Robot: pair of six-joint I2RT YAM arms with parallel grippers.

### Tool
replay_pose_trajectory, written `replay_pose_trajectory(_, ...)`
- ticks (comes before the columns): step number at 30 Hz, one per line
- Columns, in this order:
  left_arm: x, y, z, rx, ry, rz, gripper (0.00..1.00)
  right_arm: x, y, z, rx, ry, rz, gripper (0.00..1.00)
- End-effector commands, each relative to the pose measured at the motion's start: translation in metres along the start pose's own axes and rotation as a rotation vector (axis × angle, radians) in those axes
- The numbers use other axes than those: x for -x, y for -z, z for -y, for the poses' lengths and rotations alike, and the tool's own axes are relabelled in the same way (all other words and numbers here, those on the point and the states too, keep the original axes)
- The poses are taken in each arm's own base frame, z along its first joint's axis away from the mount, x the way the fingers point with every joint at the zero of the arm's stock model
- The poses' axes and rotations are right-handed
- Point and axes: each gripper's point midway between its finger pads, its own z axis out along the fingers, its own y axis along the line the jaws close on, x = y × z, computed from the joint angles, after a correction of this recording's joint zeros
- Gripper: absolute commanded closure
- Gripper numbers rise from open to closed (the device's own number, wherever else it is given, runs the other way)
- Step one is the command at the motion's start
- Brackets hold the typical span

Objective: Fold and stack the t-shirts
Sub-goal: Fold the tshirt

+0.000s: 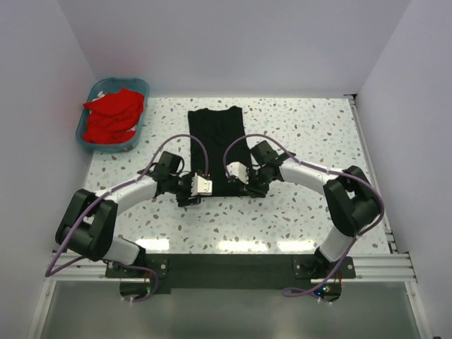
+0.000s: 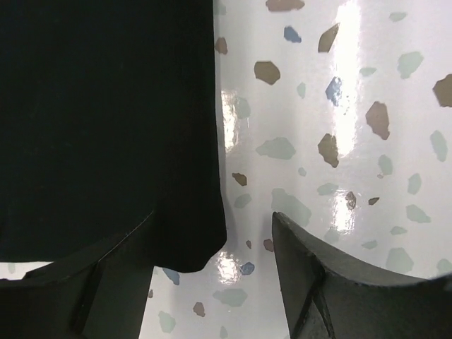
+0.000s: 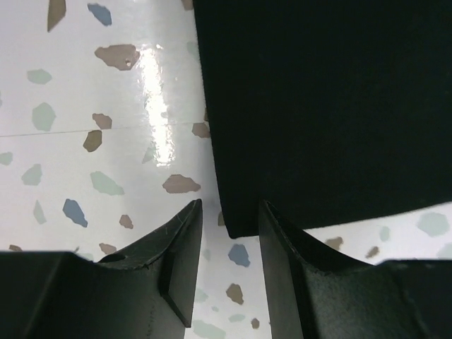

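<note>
**Item under work.** The large plain black cloth t-shirt (image 1: pixel 215 141) lies flat in the middle of the white speckled glossy bench (image 1: pixel 304 134). It is drawn in to a long narrow panel running from the far side toward the near edge. No sleeves show, so I judge the side folds done and the end-to-end fold outstanding.

**Left gripper** (image 1: pixel 192 191). It sits low at the near left corner of the black t-shirt. Its wrist view shows the jaws wide apart, one finger on the cloth side and the other over bare bench. The rounded hem corner lies between them, and nothing is pinched.

**Right gripper** (image 1: pixel 247 187). It sits low at the near right corner. The jaws are narrowly apart, with bench visible through the gap and the cloth corner just at its mouth. I see no clamp on the cloth.

**Reason for placement.** Both grippers sit level on the two near corners. This suits lifting the hem evenly and carrying it toward the far end, which would halve the panel.

**Remaining stock.** The bright red cloth t-shirts (image 1: pixel 113 116) are heaped unfolded in the teal plastic basket (image 1: pixel 145 88) at the far left corner of the bench, well apart from the work. No stack exists, so progress is judged early.

**Risk.** The cloth is thin and flat on a slick surface (the glare suggests little friction). It may slide rather than be caught, and a grip on one corner only would skew the fold.
</note>
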Motion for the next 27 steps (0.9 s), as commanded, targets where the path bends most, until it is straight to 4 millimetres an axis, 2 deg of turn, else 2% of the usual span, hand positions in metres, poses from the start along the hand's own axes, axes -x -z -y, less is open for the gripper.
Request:
replay_pose_trajectory(1, -0.012, -0.008, -0.005, 0.008, -0.038, -0.037, 0.31, -0.010, -0.021, 0.000, -0.004, 0.048, -0.028, 0.59)
replay_pose_trajectory(6, -0.034, -0.015, 0.007, -0.044, -0.009, -0.108, 0.38, -0.019, -0.031, -0.004, -0.009, 0.065, -0.061, 0.55)
replay_pose_trajectory(7, -0.035, -0.016, 0.009, -0.049, -0.009, -0.112, 0.44, -0.024, -0.032, -0.006, -0.009, 0.069, -0.072, 0.56)
replay_pose_trajectory(9, -0.034, -0.016, 0.009, -0.053, -0.011, -0.107, 0.53, -0.027, -0.032, -0.007, -0.017, 0.076, -0.086, 0.63)
replay_pose_trajectory(10, -0.033, -0.016, 0.009, -0.056, -0.012, -0.102, 0.56, -0.027, -0.031, -0.006, -0.020, 0.073, -0.090, 0.75)
replay_pose_trajectory(12, -0.030, -0.015, 0.007, -0.057, -0.005, -0.096, 0.68, -0.025, -0.027, -0.006, -0.021, 0.066, -0.093, 0.87)
replay_pose_trajectory(13, -0.028, -0.015, 0.007, -0.060, -0.001, -0.092, 0.72, -0.023, -0.025, -0.005, -0.026, 0.063, -0.089, 0.98)
replay_pose_trajectory(14, -0.028, -0.013, 0.010, -0.075, 0.011, -0.094, 0.76, -0.020, -0.022, -0.004, -0.033, 0.060, -0.085, 1.00)
replay_pose_trajectory(16, -0.019, -0.011, 0.004, -0.075, 0.012, -0.075, 0.91, -0.008, -0.010, 0.001, -0.045, 0.054, -0.063, 1.00)
replay_pose_trajectory(18, -0.006, -0.001, -0.008, -0.050, 0.008, -0.053, 1.00, 0.010, 0.004, 0.007, -0.062, 0.040, -0.031, 1.00)
replay_pose_trajectory(20, 0.006, 0.012, -0.017, -0.038, 0.025, -0.015, 1.00, 0.023, 0.017, 0.013, -0.074, 0.034, -0.005, 1.00)
replay_pose_trajectory(21, 0.019, 0.021, -0.032, -0.010, 0.013, 0.009, 1.00, 0.036, 0.029, 0.020, -0.094, 0.026, 0.025, 1.00)
replay_pose_trajectory(23, 0.034, 0.039, -0.054, 0.026, 0.017, 0.036, 1.00, 0.046, 0.043, 0.030, -0.118, 0.015, 0.049, 1.00)
replay_pose_trajectory(24, 0.038, 0.045, -0.061, 0.039, 0.018, 0.044, 1.00, 0.056, 0.054, 0.039, -0.138, 0.007, 0.067, 1.00)
replay_pose_trajectory(27, 0.047, 0.068, -0.087, 0.085, 0.024, 0.061, 1.00, 0.067, 0.077, 0.058, -0.165, -0.006, 0.095, 1.00)
